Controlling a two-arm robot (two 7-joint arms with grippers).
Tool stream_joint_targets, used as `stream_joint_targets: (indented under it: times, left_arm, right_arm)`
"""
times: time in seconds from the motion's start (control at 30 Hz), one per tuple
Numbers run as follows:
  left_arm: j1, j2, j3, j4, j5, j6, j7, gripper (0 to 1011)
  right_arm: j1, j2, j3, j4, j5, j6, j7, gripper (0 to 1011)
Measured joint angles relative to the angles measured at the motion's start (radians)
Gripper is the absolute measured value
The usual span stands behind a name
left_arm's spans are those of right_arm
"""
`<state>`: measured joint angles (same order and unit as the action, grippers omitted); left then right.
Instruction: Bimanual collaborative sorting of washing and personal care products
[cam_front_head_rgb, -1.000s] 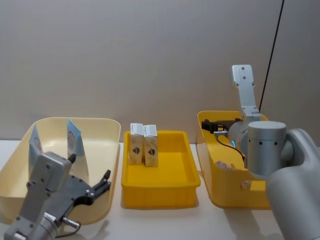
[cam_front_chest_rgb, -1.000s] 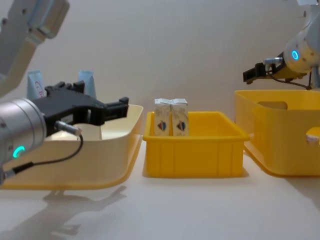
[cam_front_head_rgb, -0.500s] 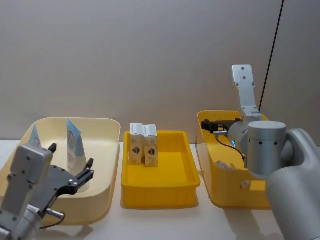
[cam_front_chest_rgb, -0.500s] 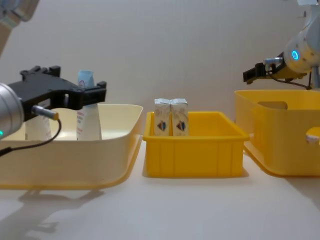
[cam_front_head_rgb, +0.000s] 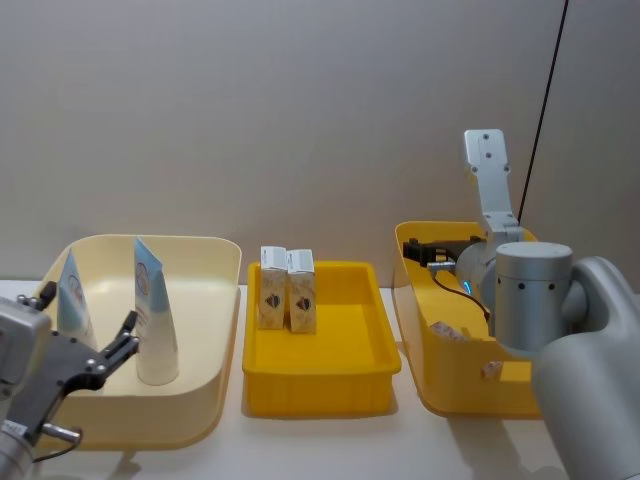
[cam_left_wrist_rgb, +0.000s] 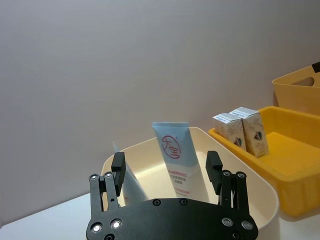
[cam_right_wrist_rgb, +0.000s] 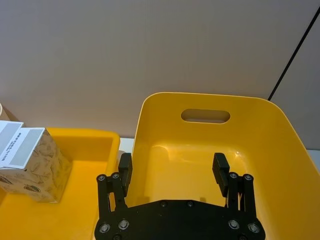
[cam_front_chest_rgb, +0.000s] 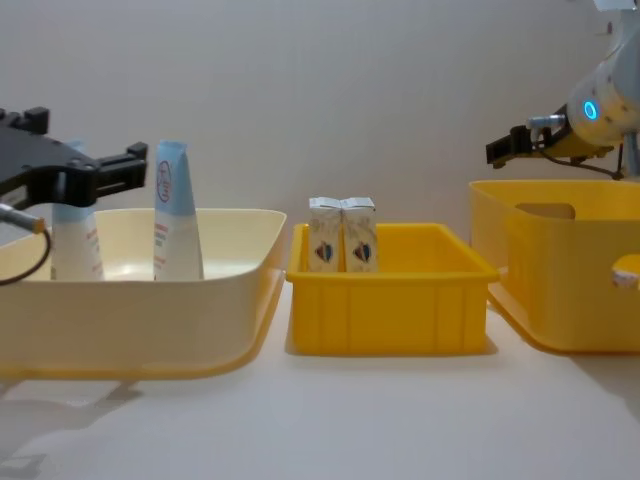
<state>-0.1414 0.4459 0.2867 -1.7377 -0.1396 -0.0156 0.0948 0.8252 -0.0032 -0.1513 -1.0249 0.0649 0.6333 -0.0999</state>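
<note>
We've got the two light-blue-and-white squeeze tubes (cam_front_head_rgb: 155, 320) standing upright in the cream bin (cam_front_head_rgb: 205, 285) at the left of the head view. The two small white cartons (cam_front_head_rgb: 286, 290) sit side by side, touching, at the back of the middle yellow tray (cam_front_head_rgb: 335, 350). The left gripper (cam_front_head_rgb: 88, 312) hangs in the lower left corner near the tubes, fingers spread wide and holding nothing, and the right gripper (cam_right_wrist_rgb: 171, 164) hovers over the yellow bin (cam_front_head_rgb: 412, 310) on the right, also spread and empty.
</note>
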Motion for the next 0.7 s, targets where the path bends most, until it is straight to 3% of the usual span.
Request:
stream_joint_targets:
  times: [0.33,0.7]
  left_arm:
    - [0.026,0.014,-0.045,-0.005,-0.034,0.001,-0.015,1003]
    - [0.006,0.02,-0.083,0.055,-0.114,0.042,-0.088,1003]
  right_arm:
    - [0.0,0.0,0.0,0.0,0.0,0.0,0.0,1001]
    - [0.0,0.0,0.0,0.0,0.0,0.0,0.0,1001]
